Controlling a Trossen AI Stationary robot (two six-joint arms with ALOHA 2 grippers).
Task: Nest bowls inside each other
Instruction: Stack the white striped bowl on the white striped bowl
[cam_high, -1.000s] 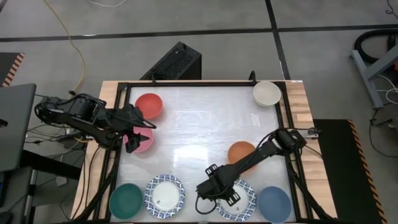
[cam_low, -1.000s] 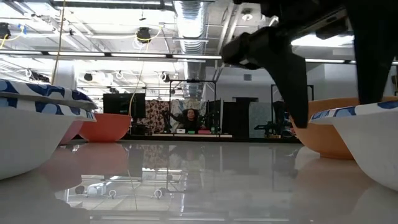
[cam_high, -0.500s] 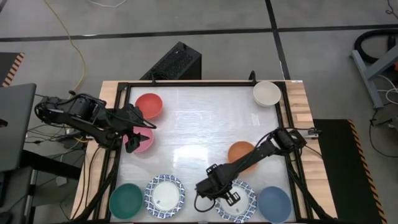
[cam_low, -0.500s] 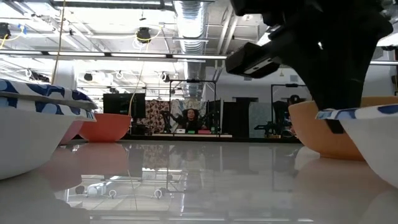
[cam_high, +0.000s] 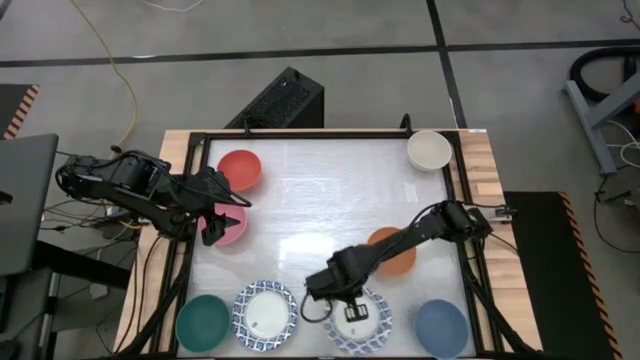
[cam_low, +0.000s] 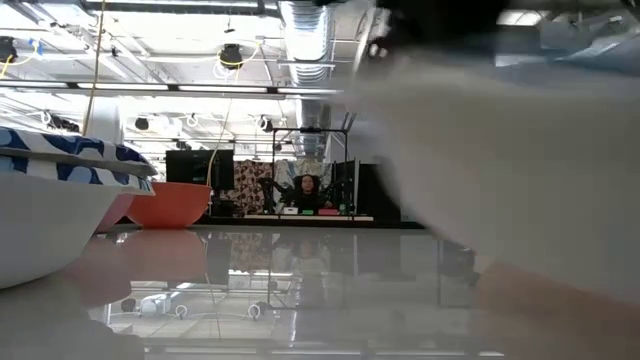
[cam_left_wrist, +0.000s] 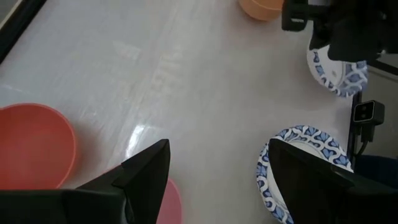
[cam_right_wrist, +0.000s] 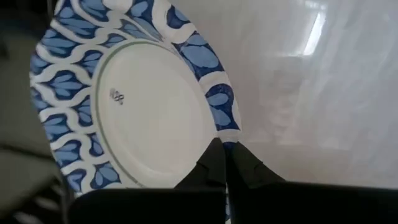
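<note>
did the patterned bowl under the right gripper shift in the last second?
Yes. In the high view the patterned bowl, pinched at its rim by the right gripper, has slid left, away from the blue bowl and toward the other patterned bowl.

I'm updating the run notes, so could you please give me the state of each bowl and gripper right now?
Right gripper: shut on right patterned bowl's rim.
Right patterned bowl: gripped.
Left gripper: open over pink bowl.
Pink bowl: not gripped.
Left patterned bowl: upright, empty.
Red, green, orange, blue, cream bowls: upright, separate.
</note>
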